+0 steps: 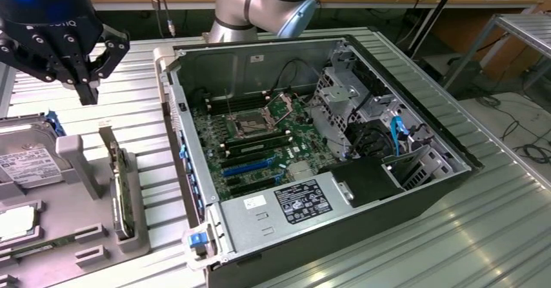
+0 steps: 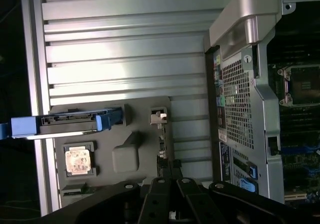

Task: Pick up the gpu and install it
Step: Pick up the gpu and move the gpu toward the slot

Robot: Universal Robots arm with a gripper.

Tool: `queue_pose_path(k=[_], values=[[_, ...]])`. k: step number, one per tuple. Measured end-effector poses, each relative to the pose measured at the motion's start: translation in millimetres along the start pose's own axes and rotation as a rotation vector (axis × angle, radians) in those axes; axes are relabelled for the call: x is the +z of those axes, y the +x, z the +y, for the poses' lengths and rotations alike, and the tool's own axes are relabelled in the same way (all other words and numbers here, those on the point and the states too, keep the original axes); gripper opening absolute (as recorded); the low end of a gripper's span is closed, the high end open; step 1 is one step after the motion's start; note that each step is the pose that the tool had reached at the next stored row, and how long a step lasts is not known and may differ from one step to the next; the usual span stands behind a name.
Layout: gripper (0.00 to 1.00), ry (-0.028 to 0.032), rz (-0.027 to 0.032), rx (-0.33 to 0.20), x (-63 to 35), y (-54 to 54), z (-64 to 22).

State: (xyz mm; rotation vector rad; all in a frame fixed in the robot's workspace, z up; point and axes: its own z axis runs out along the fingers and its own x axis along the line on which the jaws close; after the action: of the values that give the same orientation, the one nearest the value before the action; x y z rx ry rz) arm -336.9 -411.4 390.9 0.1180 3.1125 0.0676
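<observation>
A ribbed metal table carries an open black and silver computer case at the centre of the exterior view. At upper left, the black gripper hangs with its fingers pressed together, empty, above a grey moulded tray. There the gpu, a thin dark card, stands on edge at lower left. Its housing lettering seems to end "otiQ".

In the wrist view the gripper sits at the bottom centre, and the gpu appears edge-on just above it. This looks like the approach. A grasp needs the fingers parted and set across the card's thin edge.

Open computer case beside grey tray
</observation>
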Motion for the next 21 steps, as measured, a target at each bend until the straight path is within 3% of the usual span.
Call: queue_pose_path(k=[10,16,21], values=[[0.11,0.0000,0.0000,0.000,-0.4,-1.1,-14.4],[0.11,0.0000,0.0000,0.000,-0.7,-2.1,-27.9],[0.11,-0.0001,-0.0001,0.000,-0.8,-2.5,-32.3]])
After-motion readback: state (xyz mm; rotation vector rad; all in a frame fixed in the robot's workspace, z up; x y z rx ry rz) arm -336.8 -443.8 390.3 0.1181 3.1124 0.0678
